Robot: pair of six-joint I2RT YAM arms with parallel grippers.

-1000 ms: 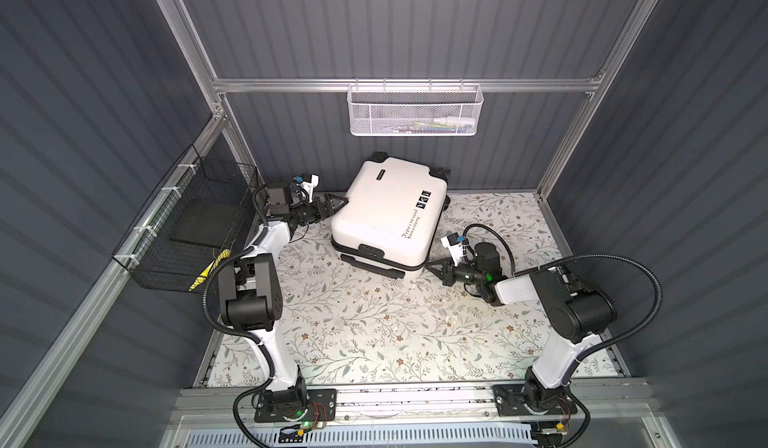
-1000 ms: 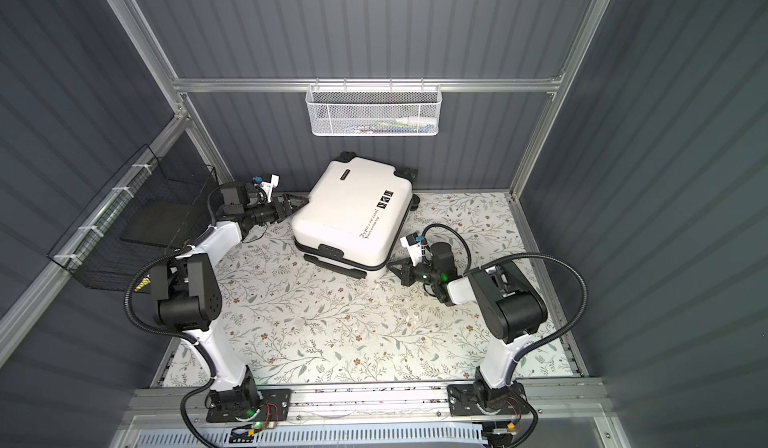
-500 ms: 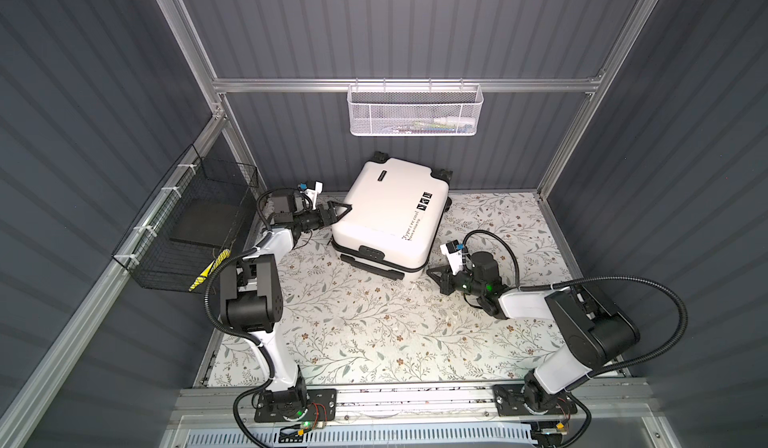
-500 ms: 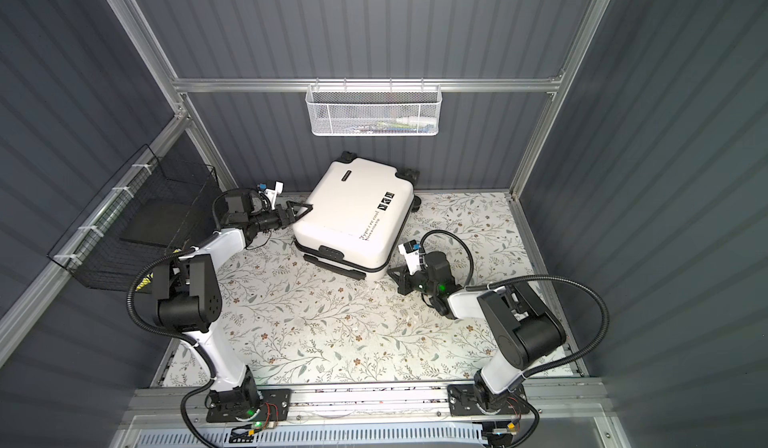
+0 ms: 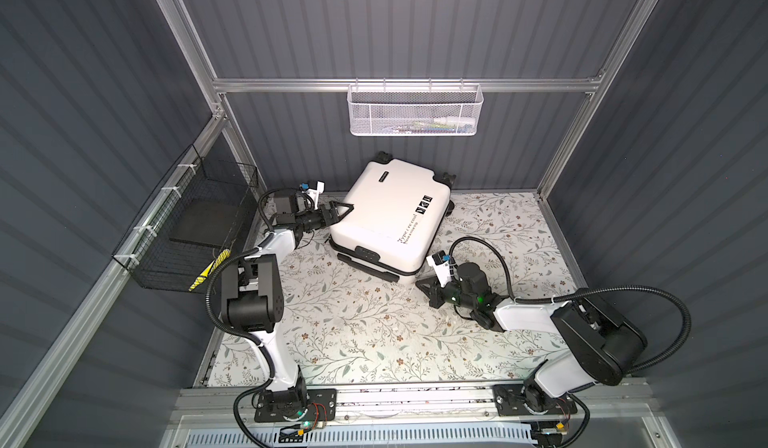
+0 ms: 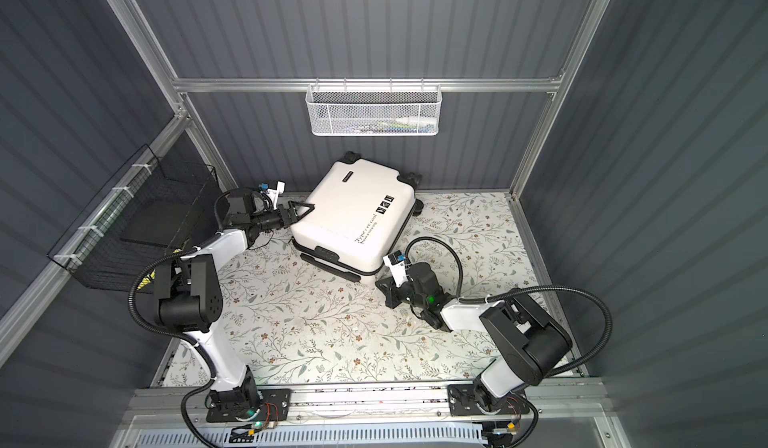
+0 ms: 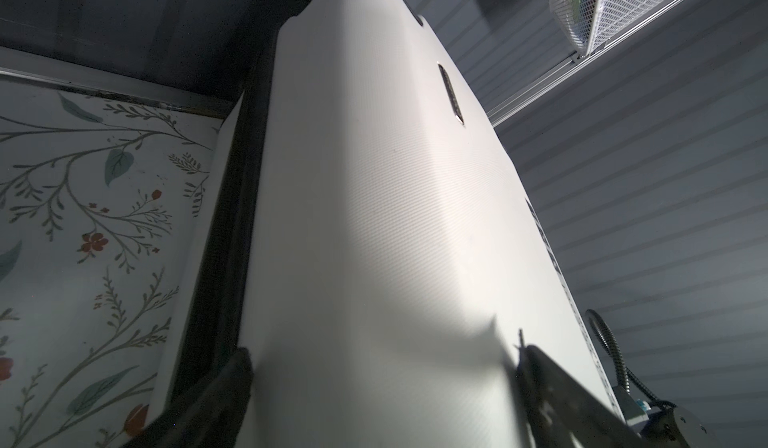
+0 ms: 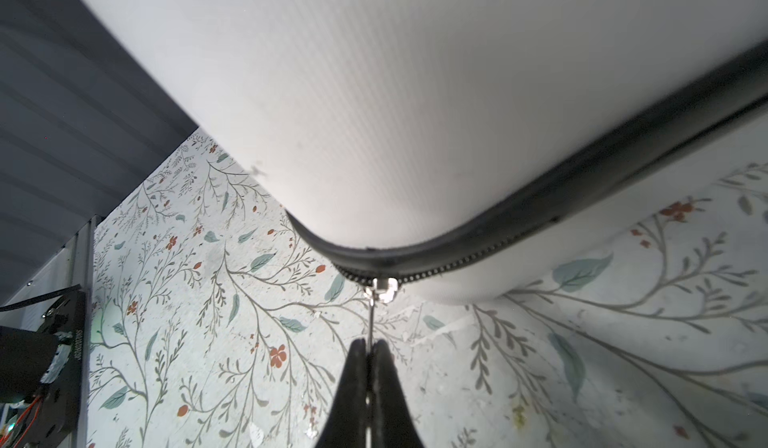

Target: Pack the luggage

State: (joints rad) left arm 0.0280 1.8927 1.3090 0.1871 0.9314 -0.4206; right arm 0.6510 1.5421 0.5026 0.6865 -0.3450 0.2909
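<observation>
The luggage (image 5: 386,217) (image 6: 349,221) is a white hard-shell suitcase lying flat and askew on the floral mat, wheels toward the back wall. My left gripper (image 5: 343,213) (image 6: 302,213) is open at its left corner. In the left wrist view this gripper (image 7: 382,363) straddles the upper shell (image 7: 374,196), one finger at the black seam and one over the top. My right gripper (image 5: 422,291) (image 6: 381,290) is at the near right corner. In the right wrist view it (image 8: 369,344) is shut on the zipper pull (image 8: 370,321), which hangs from the slider (image 8: 384,292) on the black zipper.
A white mesh basket (image 5: 415,111) with small items hangs on the back rail. A black wire basket (image 5: 195,225) on the left wall holds a dark flat item. The floral mat (image 5: 353,329) ends at metal rails in front and corrugated walls around.
My right gripper has drawn back from the suitcase's right side toward the near corner, still shut. My left gripper has edged onto the suitcase's left corner.
</observation>
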